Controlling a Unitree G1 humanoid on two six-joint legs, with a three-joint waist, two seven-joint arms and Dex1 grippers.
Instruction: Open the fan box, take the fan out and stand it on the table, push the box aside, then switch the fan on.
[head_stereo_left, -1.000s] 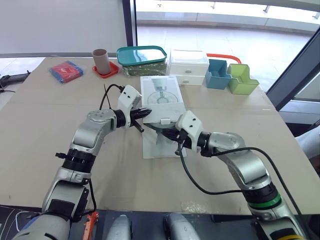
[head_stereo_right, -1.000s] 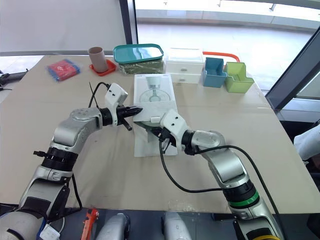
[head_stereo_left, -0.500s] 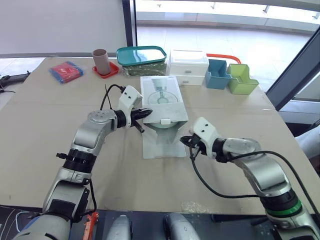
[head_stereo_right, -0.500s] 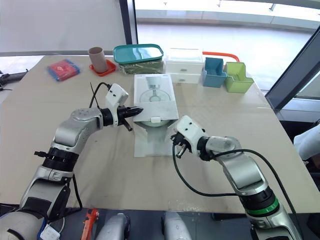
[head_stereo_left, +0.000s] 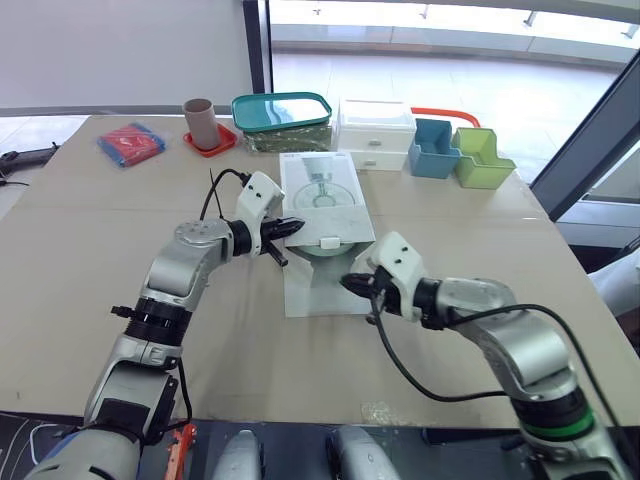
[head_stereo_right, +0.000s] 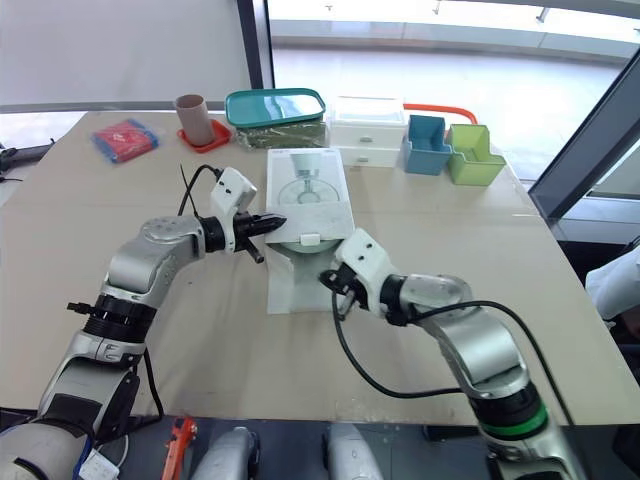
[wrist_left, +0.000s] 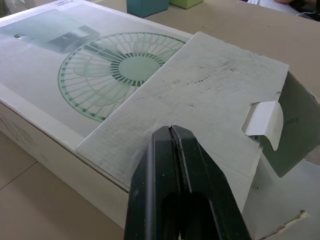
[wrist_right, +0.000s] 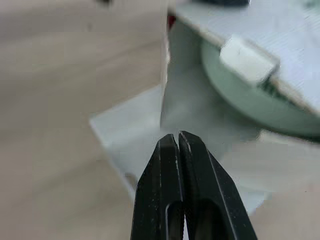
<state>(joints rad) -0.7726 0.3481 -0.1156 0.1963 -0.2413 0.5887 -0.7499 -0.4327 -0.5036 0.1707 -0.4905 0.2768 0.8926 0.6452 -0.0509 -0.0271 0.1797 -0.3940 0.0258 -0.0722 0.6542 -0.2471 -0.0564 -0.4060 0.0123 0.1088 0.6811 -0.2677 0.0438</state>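
Now, fan box flap (wrist_left: 210, 100) raised — left end effector (wrist_left: 171, 131) closed, alongside

Beige table (head_stereo_left: 90, 260) with fan box (head_stereo_left: 322, 197) and drawers (head_stereo_left: 377, 133)

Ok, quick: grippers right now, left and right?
Left gripper: shut, tips at the flap, holding nothing.
Right gripper: shut, empty, by the fan box opening.

A beige table (head_stereo_left: 80, 260) stands before bright floor-length windows (head_stereo_left: 450, 70).
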